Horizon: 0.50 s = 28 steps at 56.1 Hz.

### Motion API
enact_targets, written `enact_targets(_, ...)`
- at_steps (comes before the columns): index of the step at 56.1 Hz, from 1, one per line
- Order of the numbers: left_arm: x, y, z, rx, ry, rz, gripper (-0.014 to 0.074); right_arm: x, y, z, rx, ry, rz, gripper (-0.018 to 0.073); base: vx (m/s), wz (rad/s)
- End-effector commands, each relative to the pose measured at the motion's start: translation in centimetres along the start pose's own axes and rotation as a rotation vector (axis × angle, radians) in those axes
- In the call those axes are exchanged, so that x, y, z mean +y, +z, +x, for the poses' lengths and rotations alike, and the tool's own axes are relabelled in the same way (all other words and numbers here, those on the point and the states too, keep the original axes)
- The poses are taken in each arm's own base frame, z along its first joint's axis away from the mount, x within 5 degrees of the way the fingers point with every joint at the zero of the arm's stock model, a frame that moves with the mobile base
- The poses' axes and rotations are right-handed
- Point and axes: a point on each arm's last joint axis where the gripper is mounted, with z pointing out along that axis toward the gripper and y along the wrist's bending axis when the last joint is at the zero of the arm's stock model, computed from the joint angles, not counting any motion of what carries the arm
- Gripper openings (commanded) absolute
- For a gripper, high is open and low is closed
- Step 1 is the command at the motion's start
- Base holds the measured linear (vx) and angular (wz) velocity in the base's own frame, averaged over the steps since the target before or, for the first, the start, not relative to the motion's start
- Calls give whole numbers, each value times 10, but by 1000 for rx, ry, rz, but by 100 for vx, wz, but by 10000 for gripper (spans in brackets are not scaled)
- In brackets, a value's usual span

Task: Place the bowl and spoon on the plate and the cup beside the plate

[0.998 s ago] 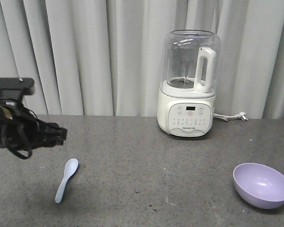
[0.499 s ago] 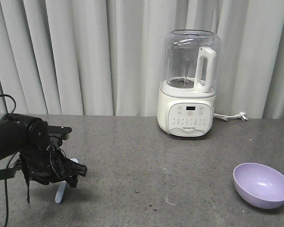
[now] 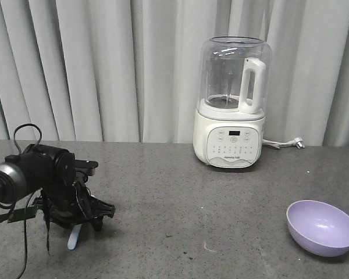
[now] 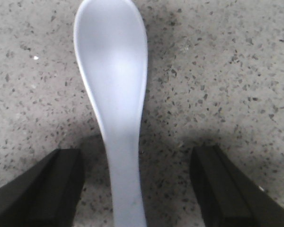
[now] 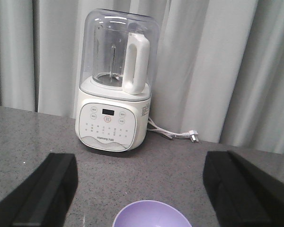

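Pale blue-white plastic made up the short soup spoon (image 4: 114,85). It lay flat on the grey speckled table (image 4: 227,71), well over on the left side. The left gripper (image 4: 135,179) was low over it and open, with one black jaw on each side of the thin handle and neither one touching.

The spoon looked light, stiff and smooth, so it could slip or spin if squeezed badly. The narrow handle looked like the best place to hold, with the jaws almost down on the table.

Nothing else lay close to the spoon, so there was room to lift it. The small round purple plastic bowl (image 3: 321,226) sat far to the right, near the front edge. The right gripper (image 5: 144,184) hung open and empty on the near side of it. The white blender with the clear jug (image 3: 232,104) stood at the back. No plate or cup showed.
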Motion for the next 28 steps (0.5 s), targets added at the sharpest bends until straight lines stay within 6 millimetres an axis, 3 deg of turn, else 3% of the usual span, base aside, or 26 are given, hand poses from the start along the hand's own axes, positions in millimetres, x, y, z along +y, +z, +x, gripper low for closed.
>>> enact_targets(1,-4,-34,-15,-123,-5,19,535,-2,-4,-20,-116,-3,9,587,0,0)
enact_targets(10,-4,-28,-14,-100,-6,17,369,-2,-4,-20,-115,-3,9,587,0,0)
enact_targets(20,-4,-27,-12,-84,-2,13,-12,-2,-4,-20,-115,-3,9,587,0,0)
enact_targets(28,-5,-46,-15,-135,4,26,-8,-2,-4,-20,-115,-3,9,587,0,0)
